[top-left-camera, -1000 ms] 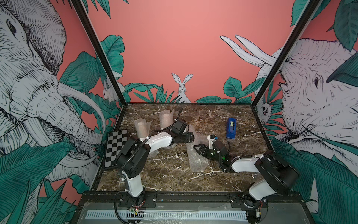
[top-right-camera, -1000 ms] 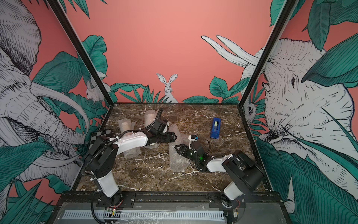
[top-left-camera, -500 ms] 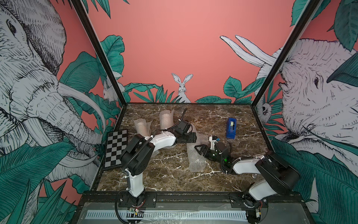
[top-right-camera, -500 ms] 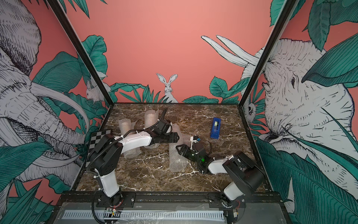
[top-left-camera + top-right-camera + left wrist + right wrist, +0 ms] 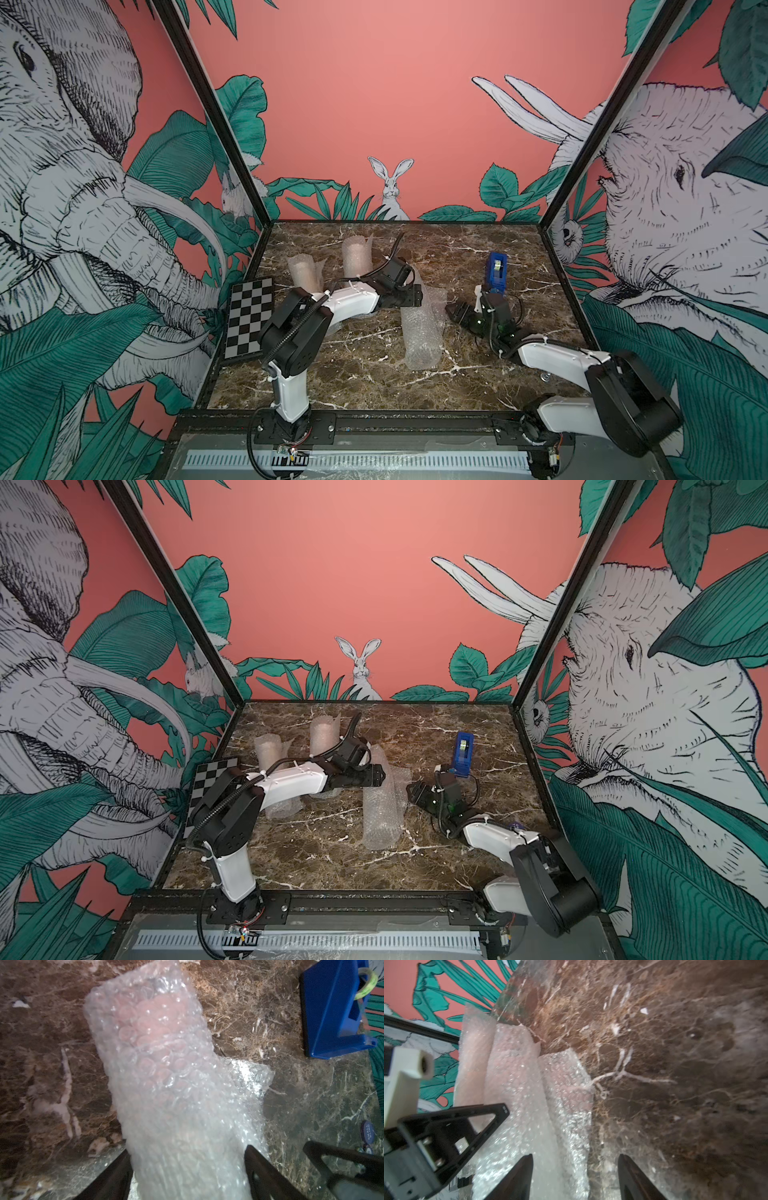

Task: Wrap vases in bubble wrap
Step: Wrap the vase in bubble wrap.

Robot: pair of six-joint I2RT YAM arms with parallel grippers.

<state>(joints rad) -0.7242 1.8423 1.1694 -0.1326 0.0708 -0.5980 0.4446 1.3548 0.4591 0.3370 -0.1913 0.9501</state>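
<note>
Jaws of the left gripper [image 5: 187, 1155] were clamped across the far end of the wrapped vase [image 5: 422, 336], which lay flat, long axis running front to back; just right of it, the right gripper [image 5: 575, 1156] gaped empty, facing its loose flap [image 5: 436, 297].

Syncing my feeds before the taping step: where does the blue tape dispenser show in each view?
Top view: tape dispenser stands on the table's far right part.
Top view: same spot.
Left wrist: in view beyond the wrapped bundle, cut by the frame edge.
Right wrist: not in it.
Shared landmark: the wrapped bundle lying mid-table, seen in all four.
</note>
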